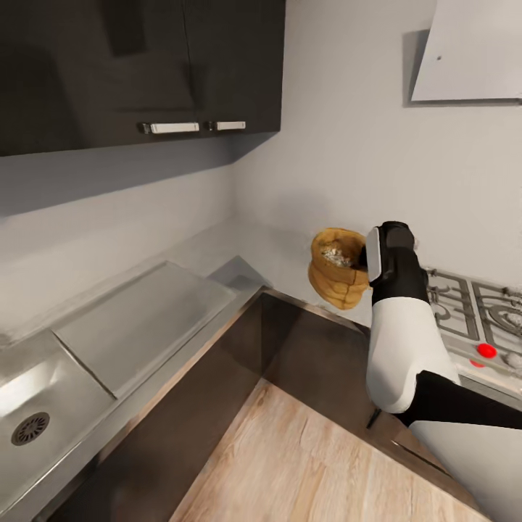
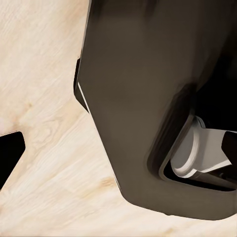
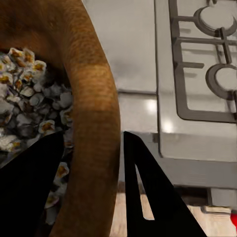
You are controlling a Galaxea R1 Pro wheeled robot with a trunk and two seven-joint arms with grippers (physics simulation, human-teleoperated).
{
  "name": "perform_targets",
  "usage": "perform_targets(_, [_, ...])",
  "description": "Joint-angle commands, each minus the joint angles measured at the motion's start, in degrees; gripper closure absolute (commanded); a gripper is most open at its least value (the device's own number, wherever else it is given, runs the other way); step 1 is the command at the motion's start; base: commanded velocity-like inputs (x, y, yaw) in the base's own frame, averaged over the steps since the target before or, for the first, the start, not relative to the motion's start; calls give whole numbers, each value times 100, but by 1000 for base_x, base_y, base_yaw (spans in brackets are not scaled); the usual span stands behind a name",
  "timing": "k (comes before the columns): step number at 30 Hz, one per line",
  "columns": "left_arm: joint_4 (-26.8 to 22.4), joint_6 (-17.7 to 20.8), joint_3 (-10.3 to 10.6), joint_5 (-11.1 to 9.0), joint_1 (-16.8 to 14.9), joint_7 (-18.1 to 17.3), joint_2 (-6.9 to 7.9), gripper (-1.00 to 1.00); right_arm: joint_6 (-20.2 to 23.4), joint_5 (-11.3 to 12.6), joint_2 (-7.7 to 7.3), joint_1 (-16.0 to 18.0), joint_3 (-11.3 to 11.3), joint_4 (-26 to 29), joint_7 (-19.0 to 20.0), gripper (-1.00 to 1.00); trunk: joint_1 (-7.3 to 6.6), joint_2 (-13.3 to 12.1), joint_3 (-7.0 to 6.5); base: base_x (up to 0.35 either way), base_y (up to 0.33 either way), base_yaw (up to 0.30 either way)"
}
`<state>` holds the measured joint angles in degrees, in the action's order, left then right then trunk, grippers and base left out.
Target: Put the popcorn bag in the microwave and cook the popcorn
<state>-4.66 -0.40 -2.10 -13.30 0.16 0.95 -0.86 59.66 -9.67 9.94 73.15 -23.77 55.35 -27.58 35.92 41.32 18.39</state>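
Observation:
The popcorn bag (image 1: 335, 279) is a brown sack with its mouth open. It sits at my right arm's (image 1: 397, 319) tip, over the grey countertop (image 1: 217, 250) near the corner. Whether it touches the countertop I cannot tell. My right gripper (image 3: 94, 190) is shut on the popcorn bag's rim (image 3: 96, 123), one black finger (image 3: 29, 192) inside the mouth and the other outside. Pale speckled popcorn (image 3: 29, 98) fills the bag and also shows in the head view as popcorn (image 1: 335, 255). The microwave is out of view. A dark shape in the left wrist view may be a finger.
A gas hob (image 1: 475, 308) with a red knob (image 1: 486, 351) lies right of the bag. A steel sink (image 1: 32, 406) and draining board (image 1: 141, 319) run along the left. Dark wall cabinets (image 1: 138, 65) hang above. The left wrist camera faces wooden floor (image 2: 44, 74) and the robot's dark base (image 2: 148, 98).

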Motion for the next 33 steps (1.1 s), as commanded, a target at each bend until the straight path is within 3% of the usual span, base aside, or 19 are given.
perform_targets(1, [-9,-4,-19,-15,2,10,-2,-100,34,-70,6,6,-15,12,119,100,-3,6,7,-347,0,0])
perform_targets(8, [-9,-4,-18,-15,2,10,-8,-100,34,-79,6,6,22,11,338,100,-3,6,7,-347,0,0])
perform_targets(9, [-9,-4,-18,-15,2,10,-8,-100,34,-80,6,6,90,11,339,100,-3,6,7,-347,0,0])
perform_targets(12, [-9,-2,-17,-15,2,10,-7,-100,34,-73,6,6,591,2,353,100,-3,6,7,-347,0,0])
perform_targets(14, [-9,-4,-18,-15,2,10,-4,-100,34,-71,6,6,669,-7,357,100,-3,6,7,-347,0,0])
perform_targets(33, [-29,1,-27,-15,2,10,14,-100,34,-61,6,6,699,-357,551,100,-3,6,7,-322,0,0])
